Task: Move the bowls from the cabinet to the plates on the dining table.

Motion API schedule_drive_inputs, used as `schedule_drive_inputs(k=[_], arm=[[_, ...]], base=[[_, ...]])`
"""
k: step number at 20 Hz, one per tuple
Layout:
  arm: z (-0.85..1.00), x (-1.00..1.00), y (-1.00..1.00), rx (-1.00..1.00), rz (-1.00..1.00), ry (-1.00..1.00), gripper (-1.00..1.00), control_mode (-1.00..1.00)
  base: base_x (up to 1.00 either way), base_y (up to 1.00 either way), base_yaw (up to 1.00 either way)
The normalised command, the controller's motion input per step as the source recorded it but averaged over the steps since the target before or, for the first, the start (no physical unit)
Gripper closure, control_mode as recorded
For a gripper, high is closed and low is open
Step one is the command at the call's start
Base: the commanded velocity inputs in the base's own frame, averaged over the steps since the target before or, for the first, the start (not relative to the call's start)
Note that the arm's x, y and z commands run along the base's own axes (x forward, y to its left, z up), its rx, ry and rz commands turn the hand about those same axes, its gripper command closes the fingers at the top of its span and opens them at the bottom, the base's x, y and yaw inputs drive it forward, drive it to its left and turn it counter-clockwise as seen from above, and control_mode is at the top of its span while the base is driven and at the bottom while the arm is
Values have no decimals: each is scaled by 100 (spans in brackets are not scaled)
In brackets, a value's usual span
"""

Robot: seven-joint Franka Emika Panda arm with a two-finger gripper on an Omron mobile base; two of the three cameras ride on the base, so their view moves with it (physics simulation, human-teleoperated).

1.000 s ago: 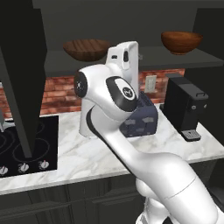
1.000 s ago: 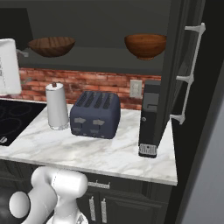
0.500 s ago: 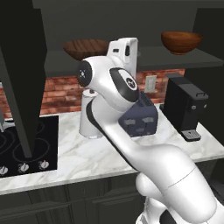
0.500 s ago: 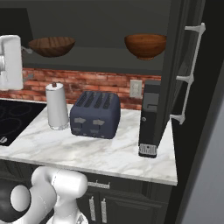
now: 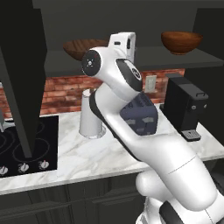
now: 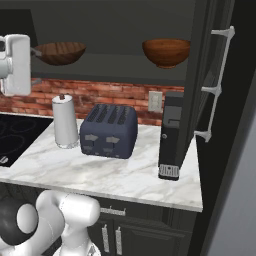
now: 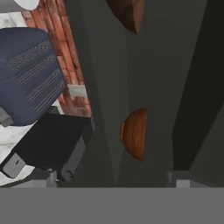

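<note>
Two reddish-brown wooden bowls stand on the dark shelf (image 5: 175, 59) of the open cabinet. In the base views my white hand (image 5: 123, 43) is up at shelf height, just right of the left bowl (image 5: 78, 47) (image 6: 60, 52) and partly covering it in the left view, just left of it in the right view. The right bowl (image 5: 181, 41) (image 6: 166, 51) stands apart, further along the shelf. The hand view is rolled sideways: my gripper (image 7: 111, 179) is open and holds nothing, with one bowl (image 7: 134, 133) ahead of it and the other bowl (image 7: 129, 13) at the top edge. The plates and the dining table are out of view.
Below the shelf, on the marble counter (image 6: 100, 172), stand a dark blue toaster (image 6: 109, 131), a paper towel roll (image 6: 66, 121) and a black coffee machine (image 6: 172, 135). The open cabinet doors (image 5: 22, 65) (image 6: 217, 85) flank the shelf. A black stove (image 5: 22, 144) lies at left.
My hand has risen a little towards the shelf and come closer to the left bowl. The gripper stays open; the bowls have not moved.
</note>
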Motion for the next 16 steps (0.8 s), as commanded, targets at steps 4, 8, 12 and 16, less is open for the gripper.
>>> schedule_drive_inputs(k=[4,8,12,16], arm=[[0,30,28,0,5,0,-100,-100],[0,25,40,0,1,0,-100,-100],[0,25,25,0,3,0,-100,-100],[0,33,9,0,3,0,-100,-100]], base=[[0,0,0],[0,0,0],[0,0,0],[0,0,0]])
